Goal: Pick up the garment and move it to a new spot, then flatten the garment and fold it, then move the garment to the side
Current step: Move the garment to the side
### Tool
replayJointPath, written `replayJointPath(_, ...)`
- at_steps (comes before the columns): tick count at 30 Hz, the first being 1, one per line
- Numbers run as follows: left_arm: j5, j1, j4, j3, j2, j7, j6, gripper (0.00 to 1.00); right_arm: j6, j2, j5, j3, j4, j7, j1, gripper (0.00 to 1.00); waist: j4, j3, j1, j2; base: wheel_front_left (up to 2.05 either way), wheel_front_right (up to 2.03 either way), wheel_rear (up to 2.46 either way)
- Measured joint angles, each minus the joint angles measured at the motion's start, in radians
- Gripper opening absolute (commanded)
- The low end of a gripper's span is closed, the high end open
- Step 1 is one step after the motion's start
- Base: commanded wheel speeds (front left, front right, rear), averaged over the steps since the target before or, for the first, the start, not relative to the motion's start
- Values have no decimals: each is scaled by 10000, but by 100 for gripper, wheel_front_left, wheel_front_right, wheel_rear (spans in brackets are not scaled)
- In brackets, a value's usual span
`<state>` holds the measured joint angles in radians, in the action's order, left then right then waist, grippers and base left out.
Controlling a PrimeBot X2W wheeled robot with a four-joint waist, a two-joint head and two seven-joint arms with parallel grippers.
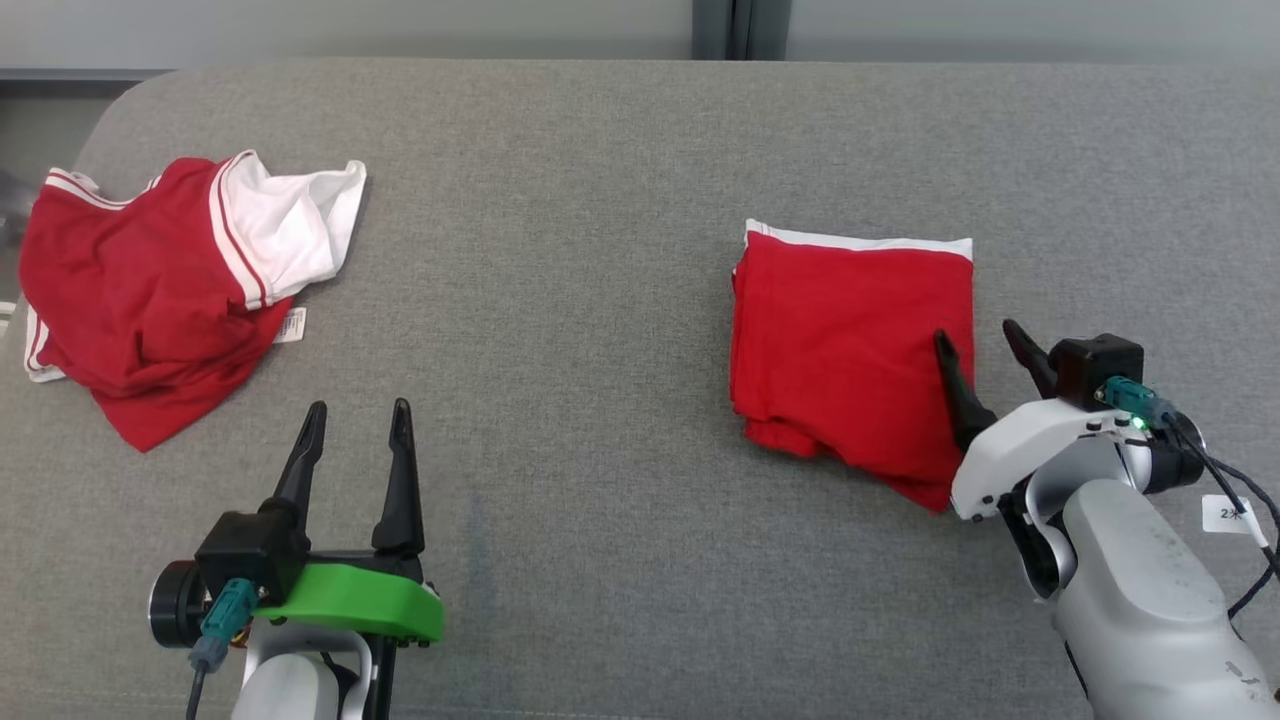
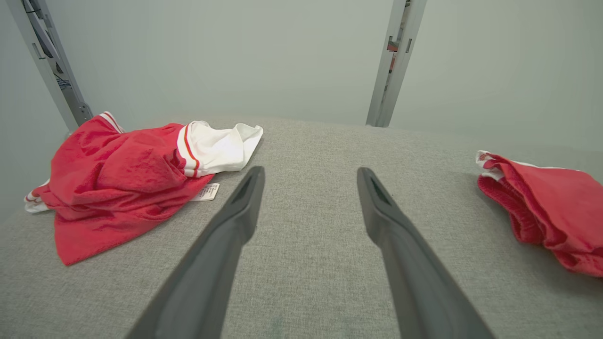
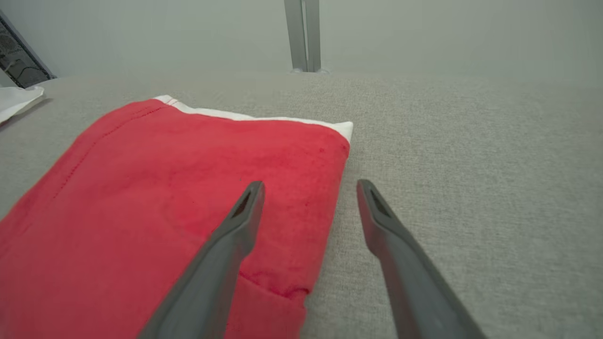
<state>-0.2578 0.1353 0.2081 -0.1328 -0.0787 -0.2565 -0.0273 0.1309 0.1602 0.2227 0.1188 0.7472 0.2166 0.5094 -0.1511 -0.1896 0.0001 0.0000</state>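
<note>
Two garments on surface (image 1: pixel 600 180): folded garment (image 1: pixel 850 340) right of centre, crumpled garment (image 1: pixel 150 290) at far-left corner. Right gripper (image 1: pixel 974 330), fingers apart, straddles folded garment's right edge. Left gripper (image 1: pixel 360 404) apart, empty.

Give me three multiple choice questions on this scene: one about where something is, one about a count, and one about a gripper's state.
1. Where does the folded garment lie in the head view?
A. Far left
B. Right side, by the right gripper
C. Dead centre

2. How many garments lie on the grey surface?
A. One
B. Two
C. Three

3. How is the left gripper?
A. Shut on cloth
B. Shut on nothing
C. Open, holding nothing

Answers: B, the right gripper's fingers straddle its right edge. B, the crumpled garment at the left plus the folded one. C, the left gripper's fingers stand apart over bare surface.
</note>
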Motion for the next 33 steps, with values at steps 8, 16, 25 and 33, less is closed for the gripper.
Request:
replayJointPath(8, -21, 155, 186, 8, 65, -44, 0, 100, 4, -368, 230, 25, 1730, 232, 323, 100, -219, -350, 0, 0, 0, 0, 0)
replayJointPath(16, -27, 208, 159, 33, 157, -59, 0, 100, 8, -533, 642, 372, 2568, 399, 825, 0, -287, -408, 0, 0, 0, 0, 0)
replayJointPath(25, 52, 305, -255, 40, 215, -61, -63, 100, 10, 970, 121, 2086, 2454, 265, 2247, 0, -102, -899, 0, 0, 0, 0, 0)
replayJointPath(33, 341, 1365, -926, 155, 247, -77, -65, 100, 10, 3749, 573, 3319, 1574, -42, 4108, 0, 330, -2323, 0, 0, 0, 0, 0)
